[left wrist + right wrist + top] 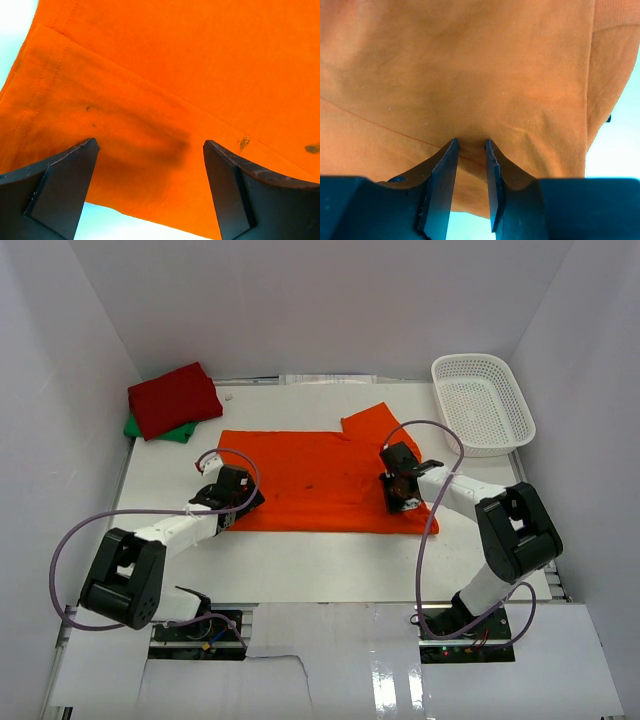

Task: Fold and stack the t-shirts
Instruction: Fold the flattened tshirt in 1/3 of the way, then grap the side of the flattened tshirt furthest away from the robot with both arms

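Spread t-shirt (pixel 320 475) lies flat mid-table (pixel 330 560), its sleeve (pixel 370 422) sticking out at the far right; left gripper (pixel 240 502) is over its near-left corner, right gripper (pixel 403 495) over its near-right part. Folded t-shirt (pixel 175 398) lies on top of the lower t-shirt (pixel 152 429) in the far-left corner, apart from the spread one. Basket (pixel 470 362) sits in the far-right corner, right of the sleeve

White walls (pixel 300 300), white table (pixel 330 565), bright even light.
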`<state>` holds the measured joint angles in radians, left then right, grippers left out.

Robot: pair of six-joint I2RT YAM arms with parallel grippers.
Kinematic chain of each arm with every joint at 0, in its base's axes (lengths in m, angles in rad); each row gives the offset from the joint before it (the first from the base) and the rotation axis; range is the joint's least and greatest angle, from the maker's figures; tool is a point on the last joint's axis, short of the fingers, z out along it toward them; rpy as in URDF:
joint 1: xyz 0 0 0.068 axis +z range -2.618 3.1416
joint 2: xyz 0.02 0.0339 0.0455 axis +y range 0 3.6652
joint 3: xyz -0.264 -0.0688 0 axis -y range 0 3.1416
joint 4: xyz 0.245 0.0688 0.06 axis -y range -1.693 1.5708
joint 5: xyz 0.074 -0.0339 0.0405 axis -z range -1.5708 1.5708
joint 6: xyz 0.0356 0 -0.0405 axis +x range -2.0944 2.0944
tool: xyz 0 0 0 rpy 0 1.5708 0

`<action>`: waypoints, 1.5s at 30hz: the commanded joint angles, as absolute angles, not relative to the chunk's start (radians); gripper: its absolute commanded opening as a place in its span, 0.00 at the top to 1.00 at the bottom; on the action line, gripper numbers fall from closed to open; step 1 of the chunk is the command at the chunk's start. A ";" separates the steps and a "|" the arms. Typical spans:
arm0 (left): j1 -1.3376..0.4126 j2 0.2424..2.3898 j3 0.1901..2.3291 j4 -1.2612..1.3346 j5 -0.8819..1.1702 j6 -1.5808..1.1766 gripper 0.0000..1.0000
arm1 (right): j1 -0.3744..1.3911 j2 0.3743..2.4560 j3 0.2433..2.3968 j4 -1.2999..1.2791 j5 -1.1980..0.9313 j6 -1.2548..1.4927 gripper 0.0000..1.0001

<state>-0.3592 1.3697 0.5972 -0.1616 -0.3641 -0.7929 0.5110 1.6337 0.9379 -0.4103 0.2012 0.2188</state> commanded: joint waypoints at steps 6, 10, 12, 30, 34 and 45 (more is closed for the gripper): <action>-0.403 1.200 0.531 -0.412 -0.293 -0.925 0.02 | 0.526 1.516 0.850 -0.595 0.241 0.282 0.64; -0.436 1.163 0.532 -0.512 -0.307 -0.971 0.02 | 0.535 1.486 0.807 -0.617 0.227 0.310 0.63; -0.459 1.132 0.522 -0.535 -0.308 -0.994 0.02 | 0.538 1.476 0.789 -0.620 0.229 0.314 0.62; -0.591 1.293 0.909 -0.647 -0.457 -0.913 0.02 | 0.471 1.512 1.190 -0.683 0.269 0.230 0.39; -0.578 1.380 1.083 -0.632 -0.546 -0.816 0.02 | 0.410 1.643 1.360 -0.666 0.245 0.166 0.40; -0.299 1.662 1.238 -0.460 -0.347 -0.630 0.02 | 0.273 2.134 1.886 -0.581 0.112 0.120 0.43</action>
